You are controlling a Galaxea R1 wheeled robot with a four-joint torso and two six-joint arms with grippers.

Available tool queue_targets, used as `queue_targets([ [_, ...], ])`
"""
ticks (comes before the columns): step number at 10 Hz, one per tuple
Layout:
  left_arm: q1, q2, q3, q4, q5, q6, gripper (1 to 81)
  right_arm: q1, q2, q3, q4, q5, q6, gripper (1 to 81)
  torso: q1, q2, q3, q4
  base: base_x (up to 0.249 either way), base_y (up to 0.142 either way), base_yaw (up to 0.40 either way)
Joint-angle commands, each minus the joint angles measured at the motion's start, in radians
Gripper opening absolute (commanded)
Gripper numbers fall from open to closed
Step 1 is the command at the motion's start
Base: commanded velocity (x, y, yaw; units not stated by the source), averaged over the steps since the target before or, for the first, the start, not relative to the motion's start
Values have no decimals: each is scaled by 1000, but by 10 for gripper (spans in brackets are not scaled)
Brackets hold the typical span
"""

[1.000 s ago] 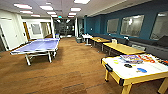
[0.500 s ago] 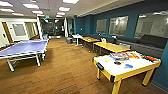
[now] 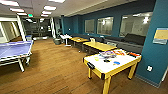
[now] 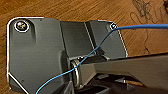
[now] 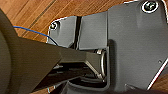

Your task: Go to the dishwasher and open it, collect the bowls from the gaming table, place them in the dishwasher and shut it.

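Camera swung right; gaming table [image 3: 110, 65] now further left, still lower right of head view. Black bowl [image 3: 106, 60] and blue bowl [image 3: 116, 63] on its white top, beside printed sheets [image 3: 111, 53]. Ping-pong bench [image 3: 15, 50] at left. Jaws state on both arms: cannot tell.

The gaming table [image 3: 109, 70] stands on the wood floor [image 3: 55, 72] at about four o'clock in the head view. On its white top a black bowl [image 3: 106, 60] lies near centre, a blue bowl [image 3: 116, 63] at its four o'clock, and printed sheets [image 3: 111, 53] toward twelve.
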Motion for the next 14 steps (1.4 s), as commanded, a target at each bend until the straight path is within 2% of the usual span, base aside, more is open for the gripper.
queue_targets([
  [1, -50, -4, 11, 13, 45, 6, 811, 42, 5, 10, -7, -39, -3, 811, 0, 0, 0, 0, 0, 0, -326],
  [7, -50, -7, 11, 11, 45, 6, 811, 44, 7, 10, -7, -39, -3, 811, 0, 0, 0, 0, 0, 0, -325],
  [9, -50, -7, 11, 10, 43, 6, 811, 46, 8, 10, -9, -39, -3, 811, 0, 0, 0, 0, 0, -124, 0],
  [14, -51, -5, 12, 4, 43, 6, 811, 49, 8, 10, -9, -39, -3, 811, 0, 0, 0, 0, 0, 0, 0],
])
